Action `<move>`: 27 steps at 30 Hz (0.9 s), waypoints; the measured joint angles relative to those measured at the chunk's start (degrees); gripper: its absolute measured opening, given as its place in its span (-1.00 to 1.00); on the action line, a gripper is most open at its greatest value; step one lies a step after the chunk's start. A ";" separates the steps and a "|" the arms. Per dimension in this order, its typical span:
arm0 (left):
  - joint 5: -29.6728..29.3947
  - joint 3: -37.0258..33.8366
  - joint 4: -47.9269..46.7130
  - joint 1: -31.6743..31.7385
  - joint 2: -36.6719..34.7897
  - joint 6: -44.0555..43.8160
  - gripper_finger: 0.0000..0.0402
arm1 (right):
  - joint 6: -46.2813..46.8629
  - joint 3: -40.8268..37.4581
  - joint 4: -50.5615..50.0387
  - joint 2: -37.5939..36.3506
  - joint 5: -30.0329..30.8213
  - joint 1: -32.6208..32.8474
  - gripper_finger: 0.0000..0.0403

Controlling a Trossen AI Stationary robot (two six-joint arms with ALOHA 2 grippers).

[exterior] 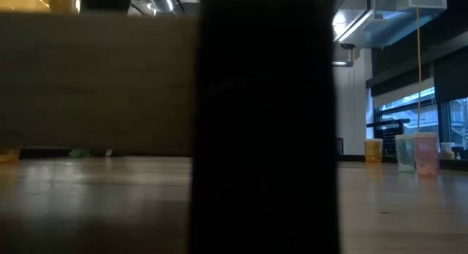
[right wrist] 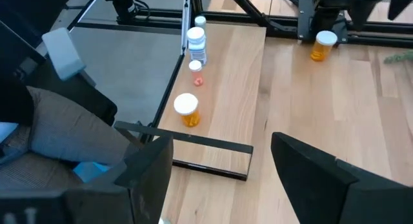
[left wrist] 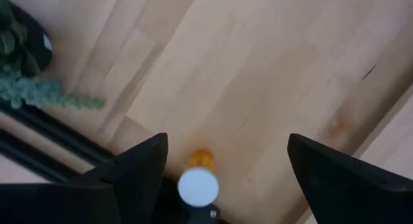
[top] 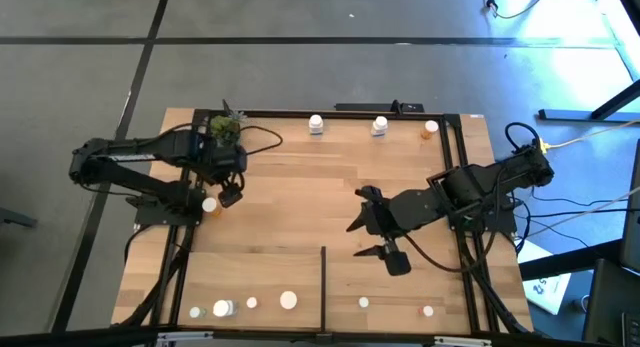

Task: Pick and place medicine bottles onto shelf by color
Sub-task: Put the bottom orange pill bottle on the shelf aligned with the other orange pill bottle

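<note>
Wood shelf (top: 290, 217): left gripper (left wrist: 222, 179) wide open, empty, over orange bottle (left wrist: 199, 180) near plant (top: 224, 127); light, likely slippery, grip the body.

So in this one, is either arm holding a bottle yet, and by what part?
No. The left gripper has open fingers well above an orange bottle, not closed on it. The right gripper is open and empty.

Small potted plant (top: 225, 126), far-left corner
</note>
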 joint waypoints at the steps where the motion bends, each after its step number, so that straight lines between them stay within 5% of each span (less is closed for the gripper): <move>1: -0.01 -0.48 -0.49 -0.46 -0.06 -1.33 0.56 | -0.01 0.02 -0.01 0.00 0.02 -0.03 0.31; 6: -0.01 -4.51 -0.79 -1.59 -0.04 -7.98 0.56 | -0.08 0.00 0.00 0.00 0.02 -0.03 0.31; 27: 2.19 -18.79 0.05 -1.92 2.79 -7.95 0.56 | -0.17 0.02 0.20 0.00 2.64 -0.14 0.31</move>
